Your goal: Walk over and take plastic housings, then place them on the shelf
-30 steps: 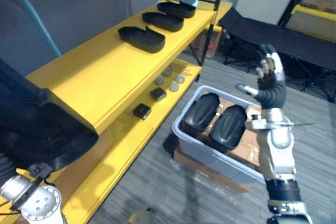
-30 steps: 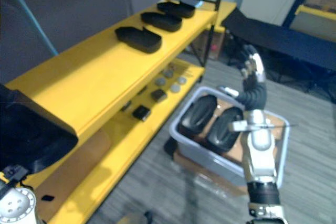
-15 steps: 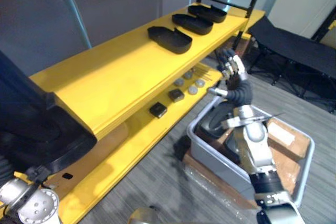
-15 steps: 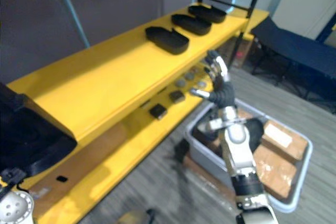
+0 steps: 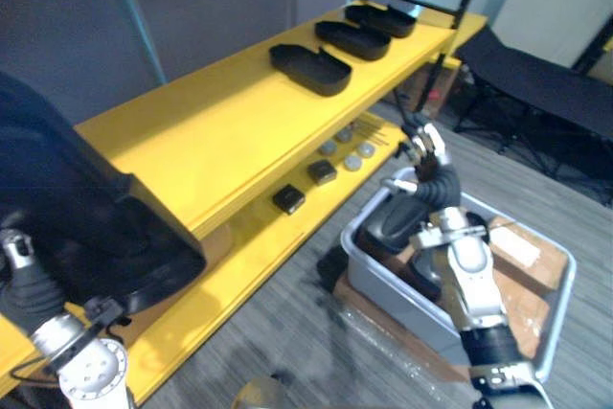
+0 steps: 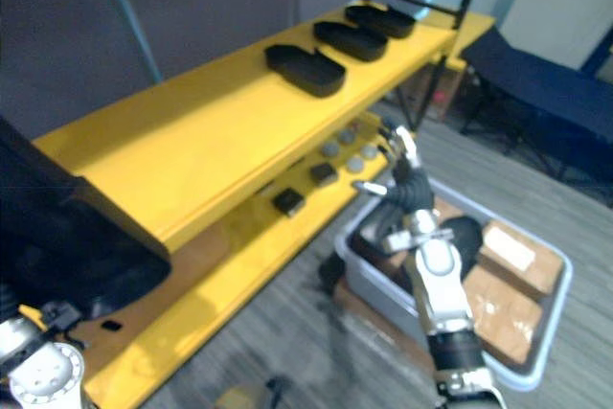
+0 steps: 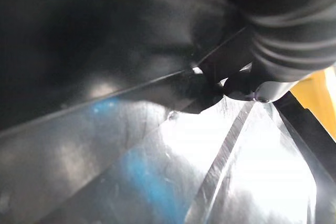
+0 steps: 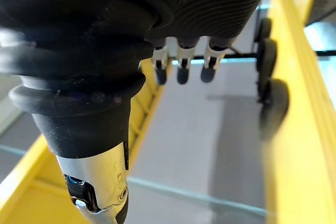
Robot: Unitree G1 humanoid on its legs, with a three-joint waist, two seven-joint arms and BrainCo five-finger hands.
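**Robot's right hand raised between a yellow shelf and a floor bin**

The right hand (image 6: 403, 177), fingers spread and empty, is raised above the shelf-side corner of a grey bin (image 6: 372, 286). The bin holds a black plastic housing (image 6: 466, 234) and cardboard (image 6: 500, 306). A row of three black housings (image 6: 351, 39) lies at the far end of the yellow shelf (image 6: 192, 131). A large black housing (image 6: 67, 246) sits at the lower left.

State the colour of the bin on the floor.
The bin is light grey, clearest in the left eye view.
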